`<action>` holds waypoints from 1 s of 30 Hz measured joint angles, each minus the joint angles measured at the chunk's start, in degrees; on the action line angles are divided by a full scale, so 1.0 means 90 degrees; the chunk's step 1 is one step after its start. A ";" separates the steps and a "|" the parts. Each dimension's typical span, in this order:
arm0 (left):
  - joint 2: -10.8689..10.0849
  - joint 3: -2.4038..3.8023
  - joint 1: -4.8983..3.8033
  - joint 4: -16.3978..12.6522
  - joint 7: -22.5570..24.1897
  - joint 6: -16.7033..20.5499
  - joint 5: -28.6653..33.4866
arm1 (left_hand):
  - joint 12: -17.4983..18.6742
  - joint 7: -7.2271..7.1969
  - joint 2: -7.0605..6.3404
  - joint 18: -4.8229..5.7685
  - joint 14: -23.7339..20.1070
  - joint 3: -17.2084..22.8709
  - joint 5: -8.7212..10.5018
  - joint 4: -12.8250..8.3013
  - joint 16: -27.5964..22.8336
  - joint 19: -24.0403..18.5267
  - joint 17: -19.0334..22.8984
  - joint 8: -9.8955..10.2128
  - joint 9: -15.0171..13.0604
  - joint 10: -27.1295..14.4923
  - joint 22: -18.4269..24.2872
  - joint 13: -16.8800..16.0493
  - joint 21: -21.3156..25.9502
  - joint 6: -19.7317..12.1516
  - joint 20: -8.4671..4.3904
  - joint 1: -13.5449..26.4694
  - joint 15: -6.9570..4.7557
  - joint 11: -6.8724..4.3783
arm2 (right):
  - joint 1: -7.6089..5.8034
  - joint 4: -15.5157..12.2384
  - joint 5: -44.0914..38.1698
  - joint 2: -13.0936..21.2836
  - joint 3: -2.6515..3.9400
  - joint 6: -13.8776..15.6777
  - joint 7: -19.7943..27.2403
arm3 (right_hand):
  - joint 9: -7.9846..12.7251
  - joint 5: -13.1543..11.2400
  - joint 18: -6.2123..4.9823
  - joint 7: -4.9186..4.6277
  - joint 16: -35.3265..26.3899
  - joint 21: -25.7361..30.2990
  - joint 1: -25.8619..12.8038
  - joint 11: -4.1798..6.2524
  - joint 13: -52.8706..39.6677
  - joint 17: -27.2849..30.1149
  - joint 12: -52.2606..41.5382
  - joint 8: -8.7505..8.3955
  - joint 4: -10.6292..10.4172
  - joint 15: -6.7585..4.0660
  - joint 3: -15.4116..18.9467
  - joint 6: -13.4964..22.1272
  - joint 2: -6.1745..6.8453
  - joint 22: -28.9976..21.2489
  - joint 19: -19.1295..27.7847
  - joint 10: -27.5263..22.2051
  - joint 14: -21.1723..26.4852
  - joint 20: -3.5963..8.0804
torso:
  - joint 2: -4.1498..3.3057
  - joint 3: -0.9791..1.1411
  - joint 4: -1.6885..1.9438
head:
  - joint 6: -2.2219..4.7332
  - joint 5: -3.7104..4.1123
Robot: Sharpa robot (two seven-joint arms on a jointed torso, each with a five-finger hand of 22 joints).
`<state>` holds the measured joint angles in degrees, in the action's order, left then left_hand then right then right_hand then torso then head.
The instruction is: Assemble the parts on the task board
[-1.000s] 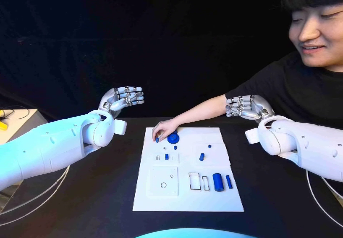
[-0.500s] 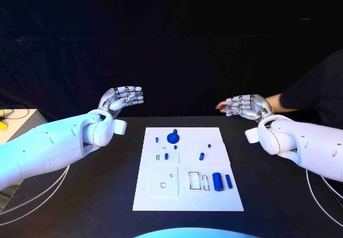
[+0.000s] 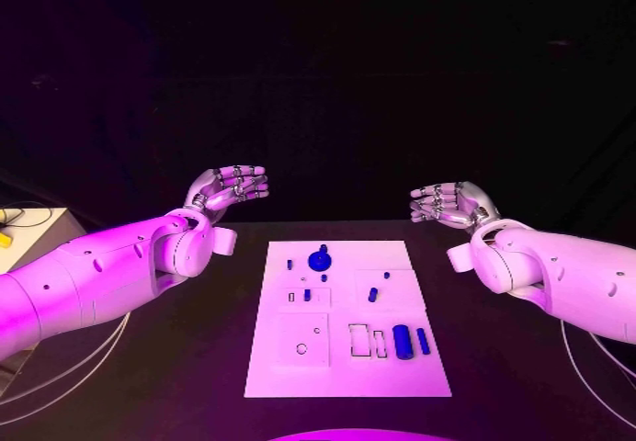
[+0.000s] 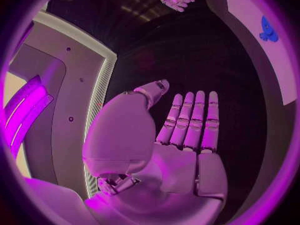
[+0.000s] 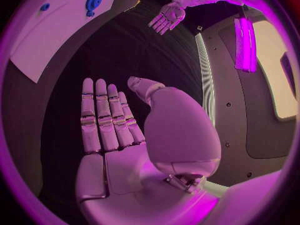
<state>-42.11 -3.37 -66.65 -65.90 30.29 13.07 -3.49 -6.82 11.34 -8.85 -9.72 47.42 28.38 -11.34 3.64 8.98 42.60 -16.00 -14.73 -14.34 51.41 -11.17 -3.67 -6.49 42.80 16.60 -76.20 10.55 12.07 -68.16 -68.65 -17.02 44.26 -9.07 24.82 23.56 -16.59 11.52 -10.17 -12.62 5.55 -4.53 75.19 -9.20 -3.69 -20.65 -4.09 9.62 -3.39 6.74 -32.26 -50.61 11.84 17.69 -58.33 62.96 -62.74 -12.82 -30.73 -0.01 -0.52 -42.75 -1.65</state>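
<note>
The white task board lies flat in the middle of the black table. On it are a round blue part near the far edge, small blue pegs around the middle, and a thick blue cylinder beside a thin peg at the near right. My left hand hovers beyond the board's far left corner, fingers apart and empty. Beyond the far right corner my right hand is raised the same way, holding nothing. The wrist views show the left hand and the right hand with straight fingers and bare palms.
A pale stand with a yellow object sits at the table's left edge. White cables curve under my left arm. Bare black table surrounds the board on both sides.
The person who touched the small peg left of the round blue part a second ago has pulled the arm back to the right and left the picture. The round part stays on the board. My hands have barely moved.
</note>
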 measured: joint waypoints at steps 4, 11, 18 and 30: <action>0.0009 0.0000 0.0000 -0.0007 -0.0007 0.0011 -0.0006 | 0.0000 -0.0001 0.0020 -0.0001 0.0235 0.0000 0.0000 0.0000 0.0015 0.0132 0.0009 0.0000 0.0031 0.0118 0.0046 0.0000 0.0013 0.0141 -0.0013 -0.0021 -0.0062 -0.0048 | 0.0033 0.0000 0.0000 -0.0077 0.0000 -0.0007 0.0000 | 0.0005 0.0000 0.0000 0.0000 0.0000 0.0000 0.0000 0.0000 0.0000 0.0007 0.0000 0.0000 0.0000 -0.0008 0.0000 0.0000 0.0000 -0.0008 0.0000 0.0000 -0.0008 0.0000 | 0.0000 -0.0001 -0.0011 | 0.0042 0.0007; 0.0013 0.0000 0.0001 -0.0049 -0.0326 0.0111 -0.0277 | -0.0312 0.0066 -0.0052 0.0003 0.1607 -0.0099 0.0000 0.0136 0.0984 0.1416 -0.0469 -0.0043 0.0125 0.0769 -0.0189 -0.0061 -0.0629 0.0431 -0.0352 0.0111 -0.0447 -0.0259 | 0.0056 0.0020 -0.0001 -0.0184 0.0000 -0.0034 -0.0001 | 0.0006 0.0000 0.0000 0.0000 0.0000 0.0000 0.0000 -0.0001 0.0000 0.0010 0.0000 0.0000 0.0000 -0.0023 0.0000 0.0000 0.0000 -0.0013 0.0000 0.0001 -0.0023 0.0000 | -0.0007 0.0007 -0.0010 | 0.0056 0.0026; -0.0002 0.0002 -0.0023 -0.0092 -0.1379 -0.0049 -0.1155 | -0.0806 0.0080 -0.0103 0.0003 0.2271 -0.0551 0.0000 0.0609 0.3161 0.2407 -0.1781 -0.0442 -0.0006 0.1125 -0.0865 -0.0304 -0.1761 0.0618 -0.0834 0.0390 -0.0768 -0.0490 | 0.0057 -0.0019 -0.0012 -0.0154 0.0000 -0.0054 -0.0005 | 0.0006 0.0000 0.0000 0.0000 0.0000 0.0000 0.0000 -0.0001 0.0000 0.0010 0.0000 0.0000 0.0000 -0.0023 0.0000 0.0000 0.0000 -0.0019 0.0000 0.0001 -0.0023 0.0000 | -0.0026 0.0007 0.0004 | -0.0003 0.0041; 0.0172 0.0019 -0.0476 -0.0185 -0.3634 -0.1344 -0.3571 | -0.4330 -0.0294 -0.0097 0.0352 0.3998 -0.0737 -0.0023 0.1215 0.8163 0.3441 -0.6485 -0.1559 -0.0762 0.0819 -0.5606 -0.2779 -0.6883 0.0479 -0.1186 0.0165 -0.1123 -0.0885 | -0.0062 -0.0317 -0.0078 0.0010 0.0000 -0.0057 -0.0025 | 0.0006 0.0000 0.0000 0.0000 0.0000 0.0000 -0.0027 -0.0002 0.0000 0.0017 0.0000 0.0000 0.0000 -0.0023 0.0000 0.0000 -0.0026 -0.0026 0.0000 0.0001 -0.0023 0.0000 | -0.0163 0.0038 0.0020 | -0.0092 -0.0018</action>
<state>-40.56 -3.20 -70.93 -67.57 -2.42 0.97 -35.63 -45.79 8.70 -9.73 -6.55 83.40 21.74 -11.55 14.58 82.45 73.57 -74.36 -28.76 -21.20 58.78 -61.62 -28.68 -68.44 47.10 5.92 -74.71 0.44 4.11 -68.72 -71.51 -17.71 44.34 -9.08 24.30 23.34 -16.54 11.52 -10.17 -12.62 5.55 -4.53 74.95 -9.22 -3.69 -20.50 -4.09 9.62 -3.39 6.54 -32.26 -50.61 11.60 17.46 -58.33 62.97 -62.95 -12.82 -32.20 0.34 -0.34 -43.57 -1.81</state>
